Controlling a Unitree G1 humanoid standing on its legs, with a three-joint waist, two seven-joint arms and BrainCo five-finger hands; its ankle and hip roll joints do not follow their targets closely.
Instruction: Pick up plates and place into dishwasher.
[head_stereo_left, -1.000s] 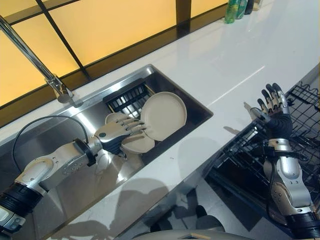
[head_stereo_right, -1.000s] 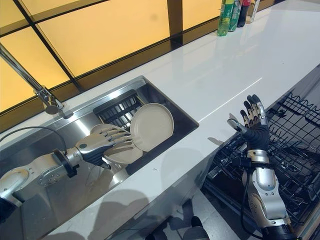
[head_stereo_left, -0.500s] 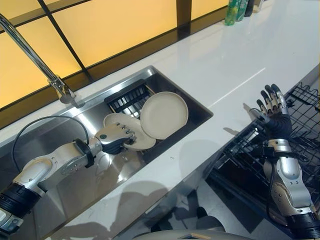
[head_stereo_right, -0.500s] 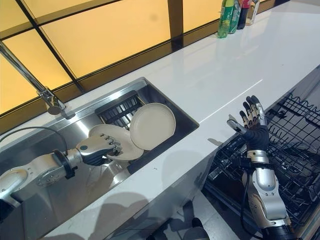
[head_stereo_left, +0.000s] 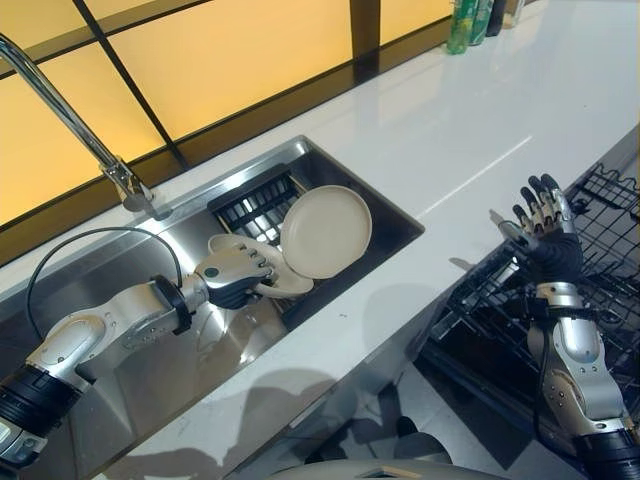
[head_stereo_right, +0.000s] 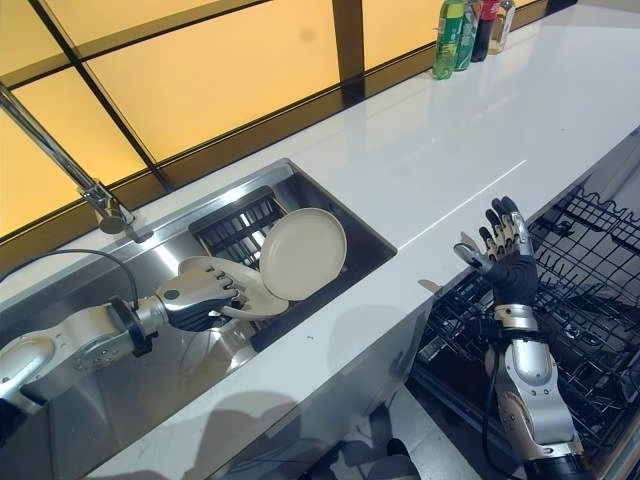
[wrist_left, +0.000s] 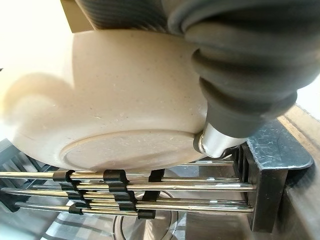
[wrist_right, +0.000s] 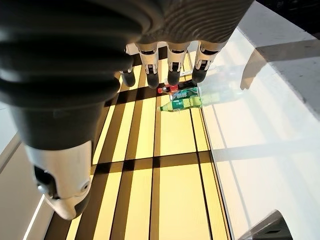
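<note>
White counter (head_stereo_left: 470, 130) runs along the window, steel sink (head_stereo_left: 180, 345) set into it. Bottles (head_stereo_right: 462, 30) stand at the far end of the counter. In the sink: black rack (head_stereo_left: 255, 200) against the far wall; one plate (head_stereo_left: 327, 231) leans tilted by the rack. Faucet (head_stereo_left: 70, 120) rises behind the sink.

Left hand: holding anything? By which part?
Left hand grips the lower beige plate by its near rim in the sink. Right hand is open, empty.

Leaning plate (head_stereo_left: 326, 231) and faucet (head_stereo_left: 70, 125) over sink (head_stereo_left: 390, 212); countertop (head_stereo_left: 480, 110) open.
</note>
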